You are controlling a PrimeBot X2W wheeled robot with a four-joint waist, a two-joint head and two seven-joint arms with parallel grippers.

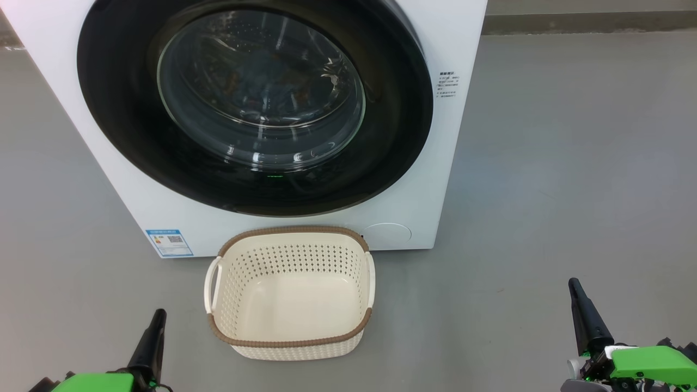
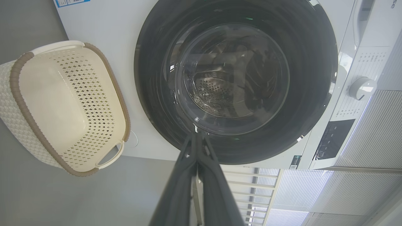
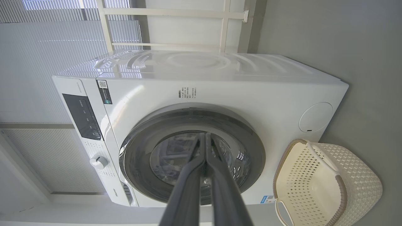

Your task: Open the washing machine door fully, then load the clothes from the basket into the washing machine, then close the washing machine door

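Judging the loading done: small cream perforated plastic basket (image 1: 297, 343) bare inside, just in front of the big white front-loading washing machine (image 1: 425, 207), dim blue clothes (image 1: 261, 87) behind the glass of its round glossy black door (image 1: 114, 109), apparently shut. With left gripper (image 1: 158, 321) and right gripper (image 1: 576, 294) both clenched on nothing, low and well apart from the door, check its rim for a flush seat all round, then finish.

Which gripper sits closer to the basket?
The left gripper, its shut tip just off the left side of the basket; the right gripper stands much farther off on the other side.
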